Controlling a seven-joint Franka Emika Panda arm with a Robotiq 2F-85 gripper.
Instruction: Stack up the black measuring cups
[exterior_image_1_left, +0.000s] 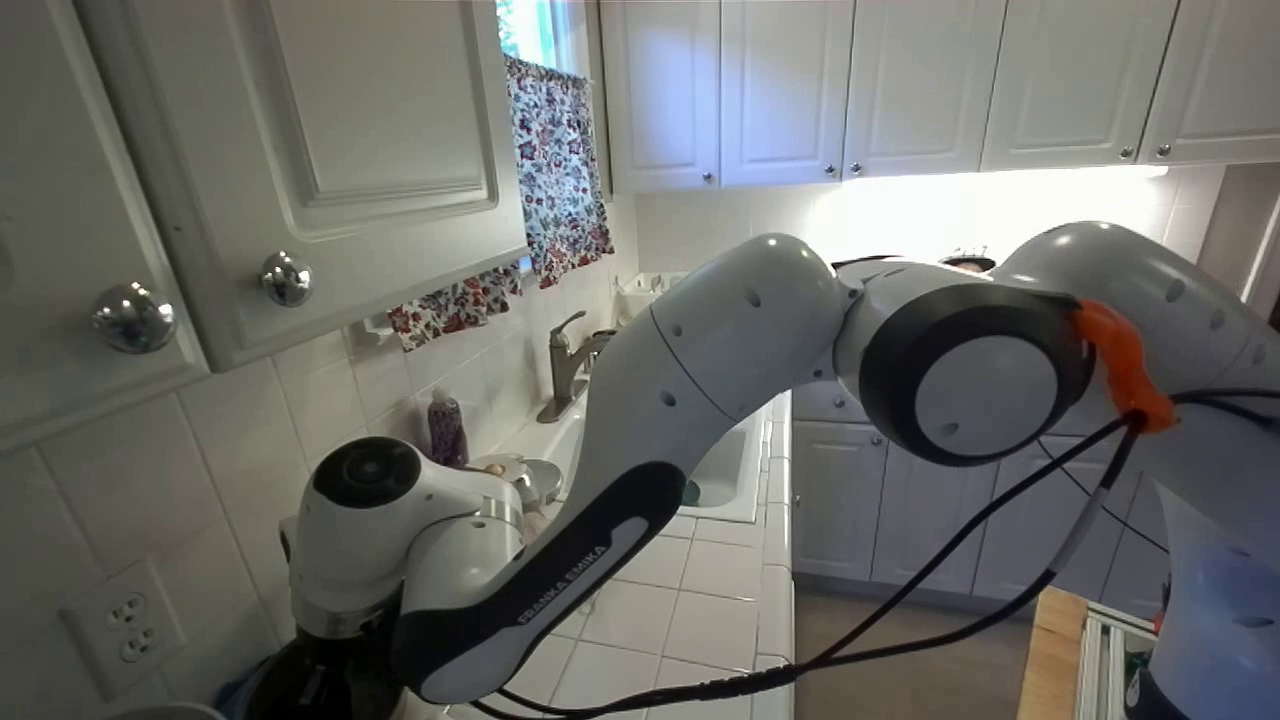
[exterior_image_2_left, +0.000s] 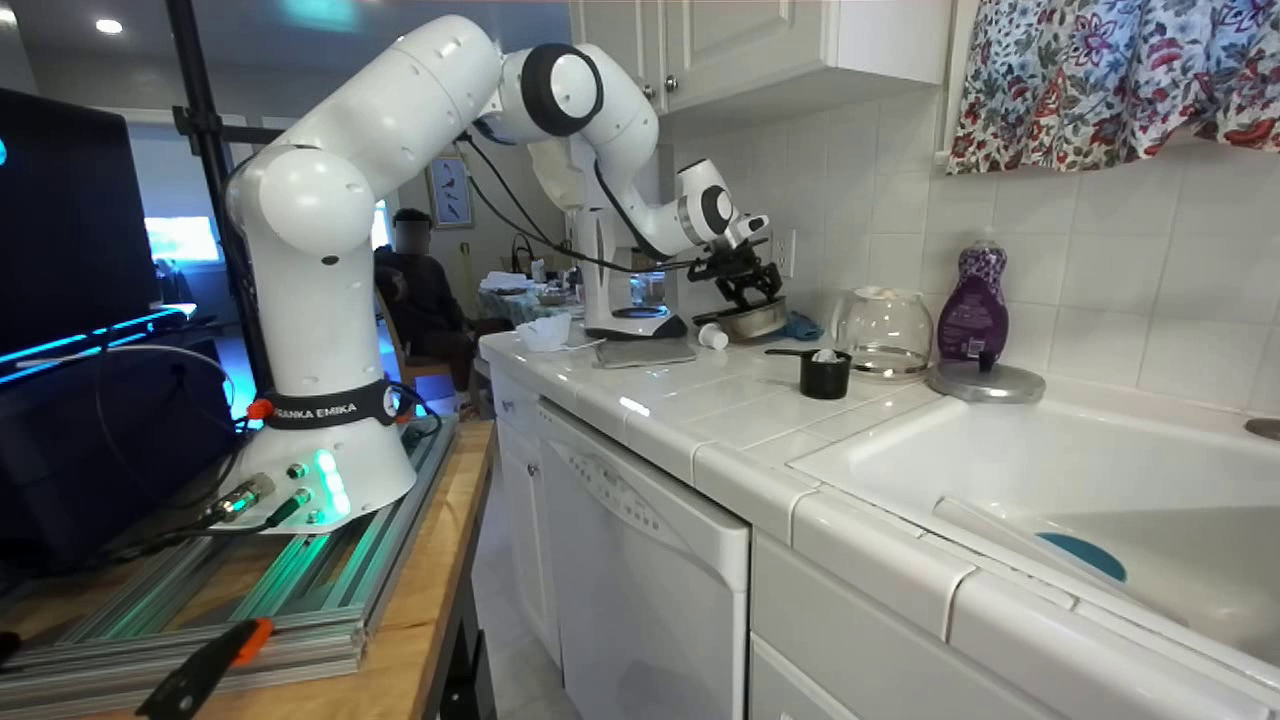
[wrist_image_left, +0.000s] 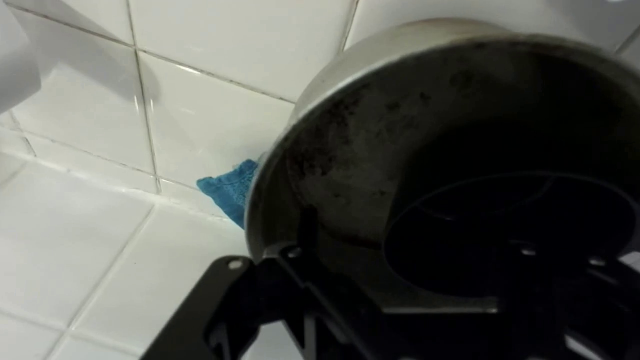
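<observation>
A black measuring cup (exterior_image_2_left: 825, 376) stands on the tiled counter in an exterior view, with its handle pointing left and something white in it. A second black cup (wrist_image_left: 450, 240) lies inside the round metal pan (wrist_image_left: 345, 145) in the wrist view; its handle is hidden. The pan (exterior_image_2_left: 757, 320) also shows in an exterior view under my gripper (exterior_image_2_left: 750, 285). In the wrist view my gripper (wrist_image_left: 415, 237) has its fingers apart over the pan. The left finger is beside the cup; the right one is dark and overlaps the cup, and contact cannot be made out.
A glass carafe (exterior_image_2_left: 883, 335), a purple soap bottle (exterior_image_2_left: 973, 300) and a metal lid (exterior_image_2_left: 986, 381) stand near the sink (exterior_image_2_left: 1130, 440). A blue cloth (wrist_image_left: 230, 190) lies by the pan and wall. An upper cabinet (exterior_image_1_left: 350, 120) hangs above the arm.
</observation>
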